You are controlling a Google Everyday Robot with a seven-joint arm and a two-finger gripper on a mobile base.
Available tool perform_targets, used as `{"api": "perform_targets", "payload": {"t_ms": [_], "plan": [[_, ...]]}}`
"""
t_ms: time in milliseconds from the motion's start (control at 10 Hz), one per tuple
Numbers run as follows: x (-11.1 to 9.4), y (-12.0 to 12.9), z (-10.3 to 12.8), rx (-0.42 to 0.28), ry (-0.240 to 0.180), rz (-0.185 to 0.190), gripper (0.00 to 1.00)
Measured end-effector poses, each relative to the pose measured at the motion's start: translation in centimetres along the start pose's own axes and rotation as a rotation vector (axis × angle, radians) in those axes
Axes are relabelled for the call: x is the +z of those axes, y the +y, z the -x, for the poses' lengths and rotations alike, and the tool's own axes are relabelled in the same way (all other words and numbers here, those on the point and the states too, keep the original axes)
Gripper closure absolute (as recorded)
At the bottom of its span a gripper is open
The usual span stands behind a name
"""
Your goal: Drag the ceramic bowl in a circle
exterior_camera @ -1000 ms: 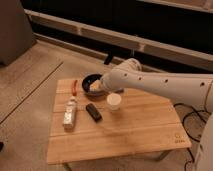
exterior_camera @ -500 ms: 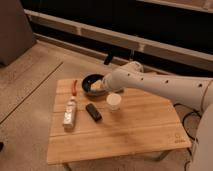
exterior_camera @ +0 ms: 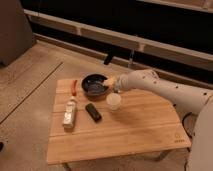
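Your pincer (exterior_camera: 110, 83) sits at 3 o'clock of the single bowl (exterior_camera: 92, 86), grip impossible to tell; one cup (exterior_camera: 114, 102) nearby.

One ceramic bowl (exterior_camera: 93, 85), one cup (exterior_camera: 114, 102), one bottle (exterior_camera: 69, 114), one black block (exterior_camera: 93, 112), one tool (exterior_camera: 111, 83) at bowl's rim

We saw a small table (exterior_camera: 135, 132) made of light wood boards. It stood on a hard, speckled floor (exterior_camera: 27, 75) with a dark line (exterior_camera: 31, 93) across it. Behind the table ran long pale ledges (exterior_camera: 170, 48), and above them the wall (exterior_camera: 125, 20) was dark. A big grey thing (exterior_camera: 12, 30) stood at the far left. The gripper (exterior_camera: 111, 82) hung over the table's far side.
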State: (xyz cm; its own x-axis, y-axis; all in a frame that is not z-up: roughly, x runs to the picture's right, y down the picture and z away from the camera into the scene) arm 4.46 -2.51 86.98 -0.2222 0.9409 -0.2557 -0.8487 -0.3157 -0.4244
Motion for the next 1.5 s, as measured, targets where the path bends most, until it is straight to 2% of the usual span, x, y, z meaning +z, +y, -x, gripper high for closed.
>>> {"api": "perform_targets", "payload": {"t_ms": [200, 400, 800, 1000, 1200, 1500], "plan": [[1.8, 0.9, 1.4, -0.111, 0.033, -0.011, 0.35], [4.0, 2.2, 2.1, -0.163, 0.072, -0.002, 0.35], [4.1, 1.7, 2.2, -0.165, 0.076, -0.014, 0.35], [6.3, -0.4, 1.2, -0.122, 0.146, -0.072, 0.35], [8.3, -1.4, 1.0, -0.083, 0.197, -0.102, 0.35], [10.1, -1.1, 2.0, -0.067, 0.213, -0.093, 0.35]]}}
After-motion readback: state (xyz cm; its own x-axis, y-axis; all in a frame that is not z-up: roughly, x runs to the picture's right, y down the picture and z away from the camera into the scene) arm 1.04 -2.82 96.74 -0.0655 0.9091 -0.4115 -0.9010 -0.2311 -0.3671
